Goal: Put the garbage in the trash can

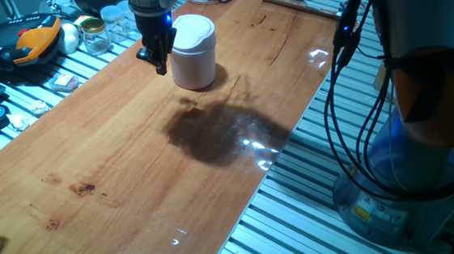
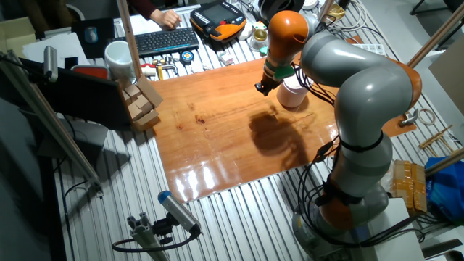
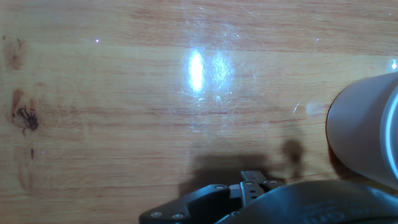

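Observation:
The trash can (image 1: 194,55) is a small white bin with a domed lid, upright at the far end of the wooden table (image 1: 150,178). It also appears as the trash can (image 2: 293,93) in the other fixed view and at the right edge of the hand view (image 3: 367,130). My gripper (image 1: 155,59) hangs well above the table just left of the bin, its dark fingers pointing down close to the bin's side. The other fixed view shows the gripper (image 2: 262,88) beside the bin too. The dark hand housing (image 3: 261,202) and fingers show in the hand view. The garbage is out of view in every frame.
Clear glass jars (image 1: 96,36) and an orange and black device (image 1: 35,35) lie off the table's far left edge. A keyboard (image 2: 163,40), a white mug (image 2: 117,56) and wooden blocks (image 2: 141,101) sit beyond the table. Cables (image 1: 352,88) hang at the right.

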Motion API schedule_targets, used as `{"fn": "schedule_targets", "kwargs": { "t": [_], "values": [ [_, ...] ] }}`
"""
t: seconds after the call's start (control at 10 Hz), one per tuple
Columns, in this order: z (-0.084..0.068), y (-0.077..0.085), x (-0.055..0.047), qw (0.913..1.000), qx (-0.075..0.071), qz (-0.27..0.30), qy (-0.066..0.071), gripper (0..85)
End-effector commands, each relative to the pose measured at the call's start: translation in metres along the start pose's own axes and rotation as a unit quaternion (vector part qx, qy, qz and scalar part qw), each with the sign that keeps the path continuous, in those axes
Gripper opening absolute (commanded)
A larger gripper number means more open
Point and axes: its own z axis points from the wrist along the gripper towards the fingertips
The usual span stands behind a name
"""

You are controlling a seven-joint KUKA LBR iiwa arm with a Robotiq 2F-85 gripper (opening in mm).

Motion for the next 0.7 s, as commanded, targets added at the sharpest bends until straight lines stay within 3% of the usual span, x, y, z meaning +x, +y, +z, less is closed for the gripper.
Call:
{"fn": "schedule_targets", "kwargs": {
  "t": [0.0,0.6],
  "values": [
    [0.0002,-0.0001,-0.0002,1.0,0.0,0.0,0.0,0.0],
    [0.002,-0.0065,-0.0068,1.0,-0.002,-0.006,0.001,0.0]
  ]
}}
